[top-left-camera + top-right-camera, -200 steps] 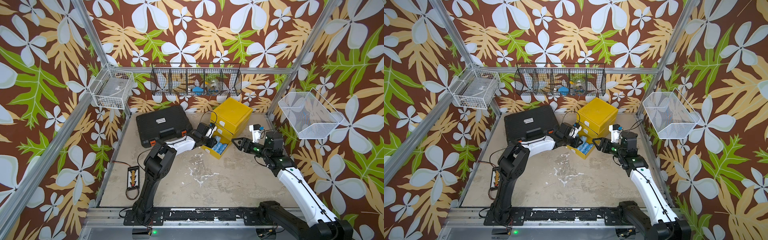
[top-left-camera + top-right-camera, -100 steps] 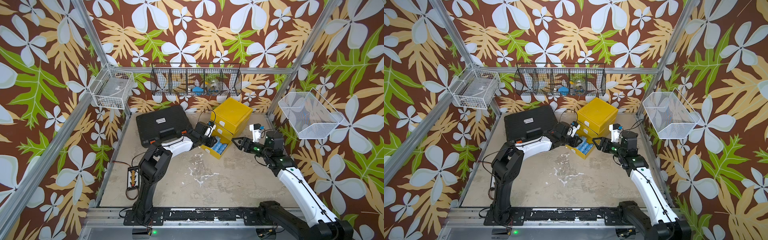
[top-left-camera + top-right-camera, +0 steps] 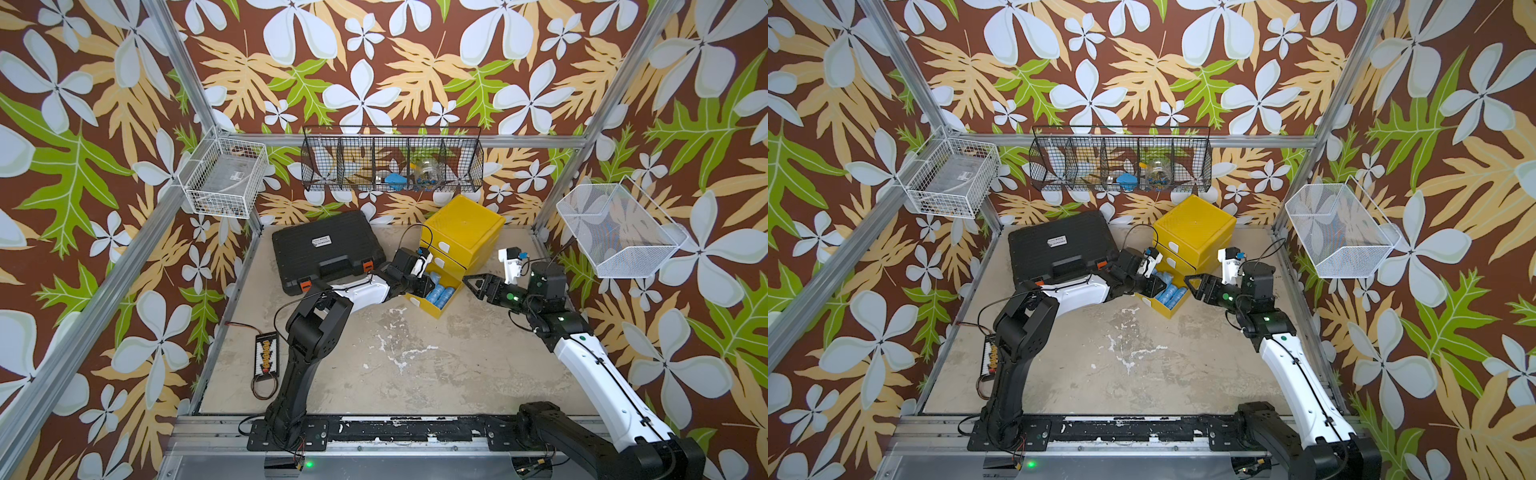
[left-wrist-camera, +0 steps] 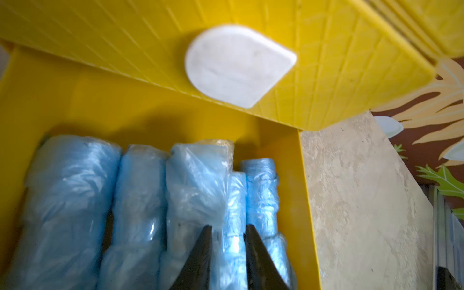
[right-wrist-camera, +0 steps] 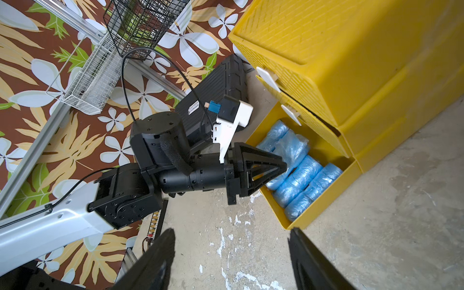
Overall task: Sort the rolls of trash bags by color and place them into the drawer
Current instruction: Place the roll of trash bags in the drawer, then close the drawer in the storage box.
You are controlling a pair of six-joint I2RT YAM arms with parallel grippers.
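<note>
A black tool case [image 3: 328, 245] lies at the back left of the worktop [image 3: 415, 374], beside the yellow drawer cabinet [image 3: 465, 224] on the back edge. The cabinet's bottom drawer [image 5: 326, 200] stands open, filled with crinkly pale-blue trash bag rolls [image 4: 75, 188] laid side by side. The left gripper [image 4: 228, 233] reaches in, jaws narrow about a slim roll [image 4: 234, 195], grip unclear; the right gripper [image 5: 231, 261] hangs wide and empty near the drawer.

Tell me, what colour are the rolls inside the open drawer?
Light blue. The trash bag rolls show best in the left wrist view.
</note>
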